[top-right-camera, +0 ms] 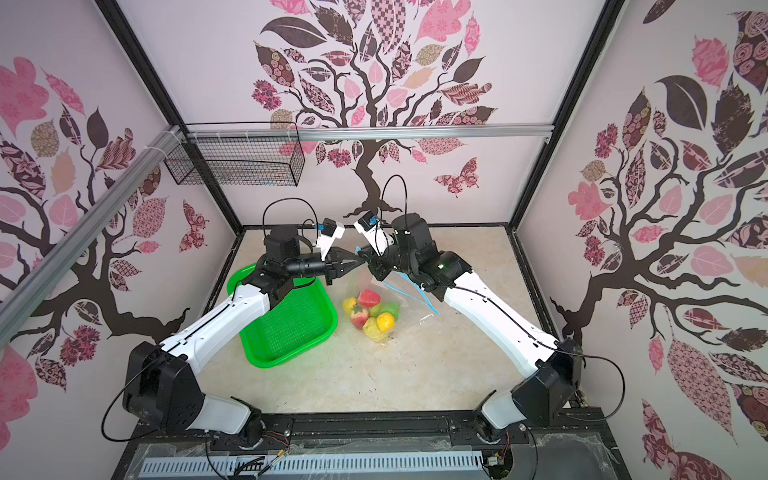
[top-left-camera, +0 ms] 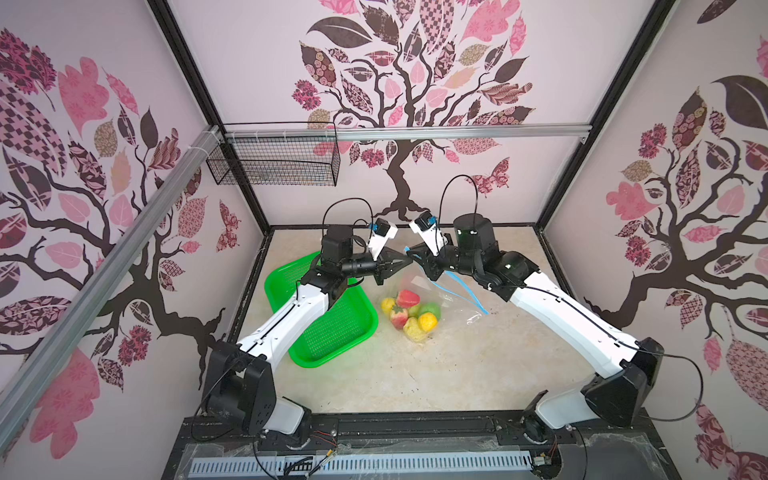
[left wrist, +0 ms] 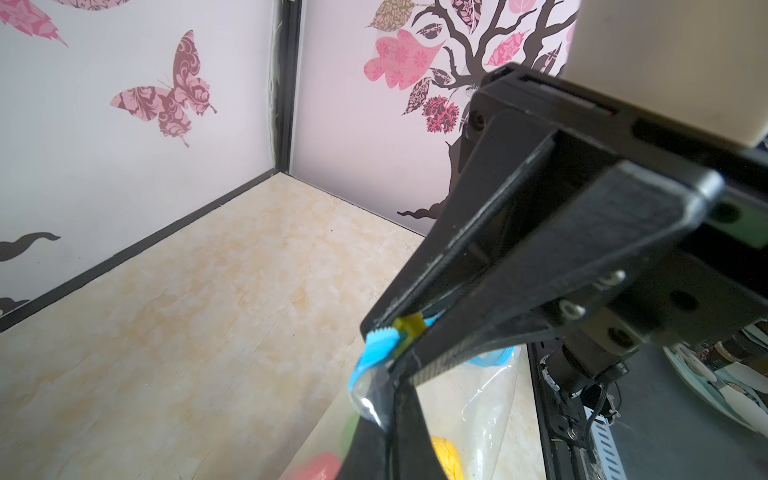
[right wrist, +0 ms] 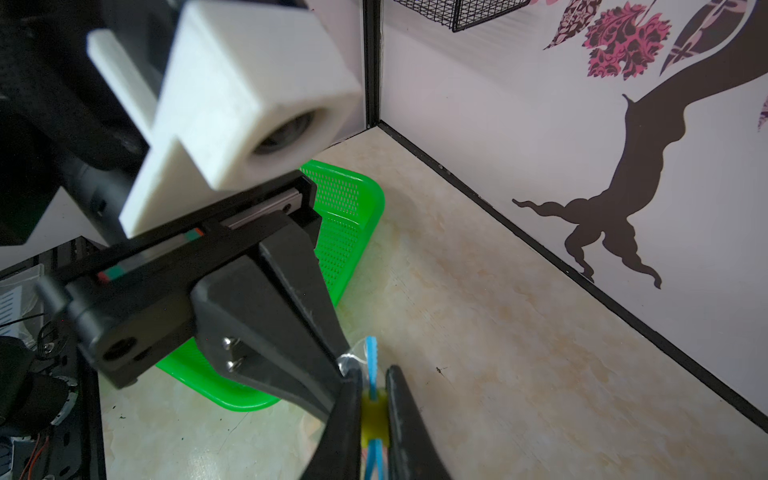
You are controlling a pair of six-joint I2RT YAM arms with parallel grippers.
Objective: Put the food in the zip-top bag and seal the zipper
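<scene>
The clear zip-top bag (top-left-camera: 453,291) hangs down to the table with the food (top-left-camera: 409,311) bunched inside: red strawberries, yellow lemons and green pieces. Both grippers meet above it at the bag's mouth. My left gripper (top-left-camera: 405,262) (left wrist: 392,386) is shut on the clear plastic at the bag's top corner. My right gripper (top-left-camera: 417,254) (right wrist: 374,372) is shut on the yellow slider (right wrist: 374,415) (left wrist: 409,325) of the light blue zipper (top-left-camera: 471,293) (left wrist: 376,347). In both top views the zipper trails loosely under the right arm. The left wrist view shows a lemon (left wrist: 446,455) through the plastic.
A green mesh basket (top-left-camera: 332,328) (right wrist: 353,232) lies under the left arm, left of the bag. A black wire basket (top-left-camera: 274,162) hangs on the back wall. Patterned walls enclose the tan table (top-left-camera: 415,374) on three sides.
</scene>
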